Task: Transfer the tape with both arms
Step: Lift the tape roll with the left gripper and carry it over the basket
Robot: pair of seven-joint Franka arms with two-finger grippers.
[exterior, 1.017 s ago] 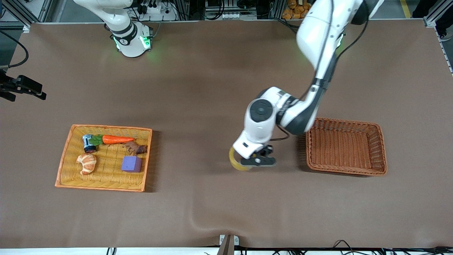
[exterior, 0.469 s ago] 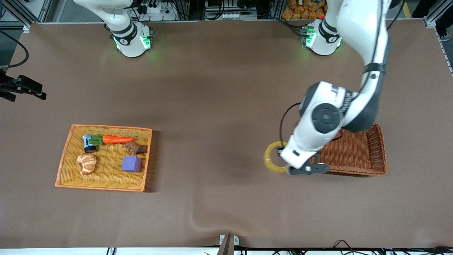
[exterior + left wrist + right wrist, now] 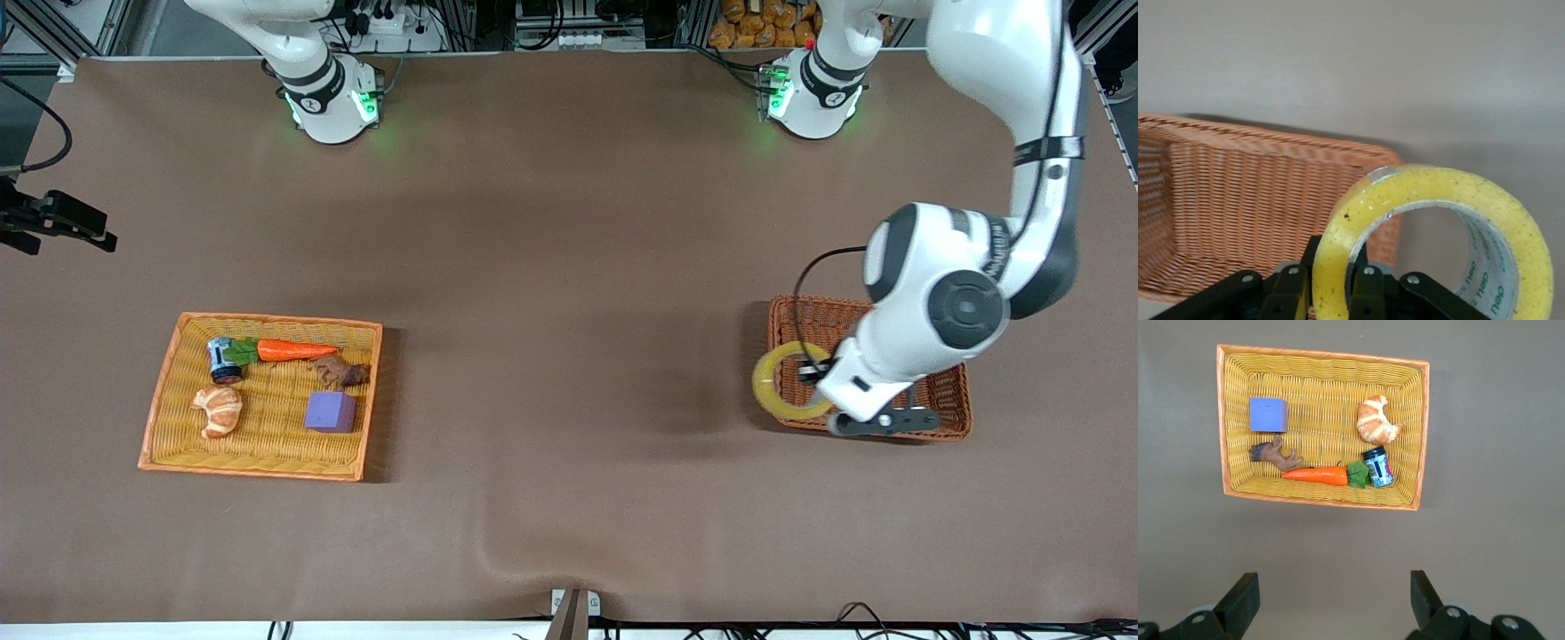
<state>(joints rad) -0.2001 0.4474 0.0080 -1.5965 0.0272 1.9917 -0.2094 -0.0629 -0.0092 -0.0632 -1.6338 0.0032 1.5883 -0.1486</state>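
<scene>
Tape (image 3: 786,386) now over brown basket's (image 3: 944,402) edge

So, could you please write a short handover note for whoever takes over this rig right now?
Left gripper: shut on the tape, holding it roughly flat in the air over the brown basket's rim at the side facing the yellow tray.
Right gripper: open, waiting high above the yellow tray.
Tray contents: carrot, croissant, purple cube, small can, brown figure.
Done: tape is out of the tray and carried over to the brown basket.
Left: lower it inside the basket and release.
</scene>
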